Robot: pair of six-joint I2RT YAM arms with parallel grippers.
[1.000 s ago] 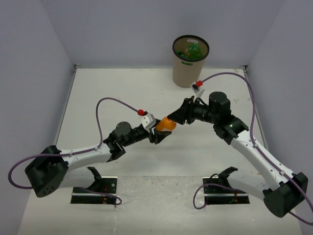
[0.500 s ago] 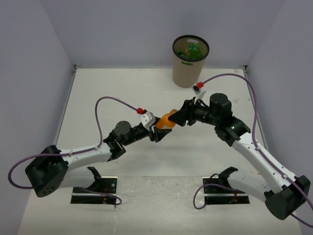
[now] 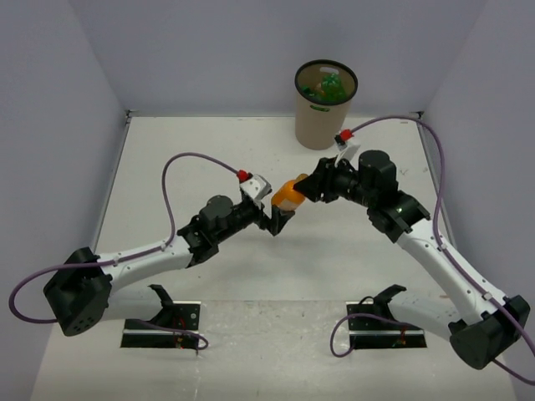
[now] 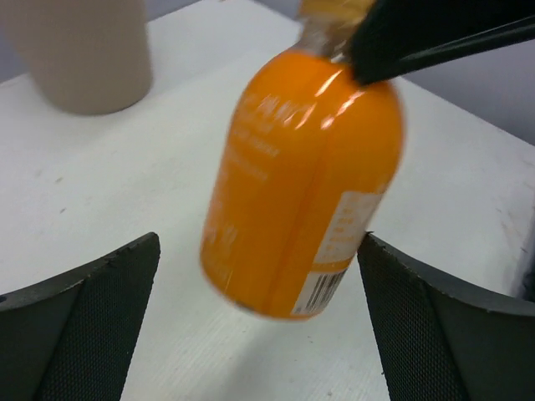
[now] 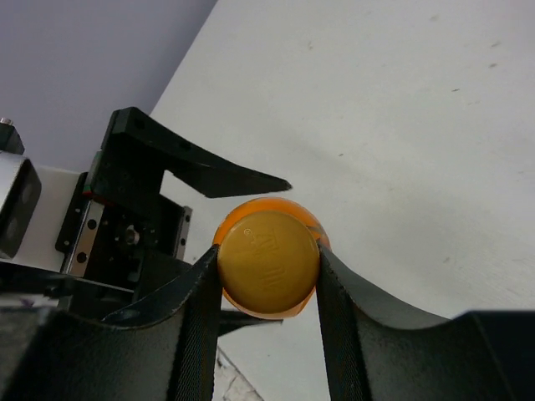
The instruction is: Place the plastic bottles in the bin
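An orange plastic bottle [image 3: 289, 194] hangs above the middle of the table between both arms. My right gripper [image 3: 308, 185] is shut on its cap end; in the right wrist view the round cap [image 5: 269, 259] sits pinched between the two pads. My left gripper [image 3: 280, 213] stands open just below the bottle's base. In the left wrist view the bottle [image 4: 305, 167] floats between the spread fingers [image 4: 92, 326] with a gap on the left side only. The tan bin [image 3: 322, 117] stands at the back of the table, with green bottles [image 3: 332, 86] inside.
The bin [image 4: 84, 50] shows at the top left of the left wrist view. Purple cables loop from both arms. Grey walls close the table on three sides, and the arm bases sit at the near edge.
The left gripper has opened and let go of the orange bottle. The right gripper has closed on its cap and carries it slightly up and right.
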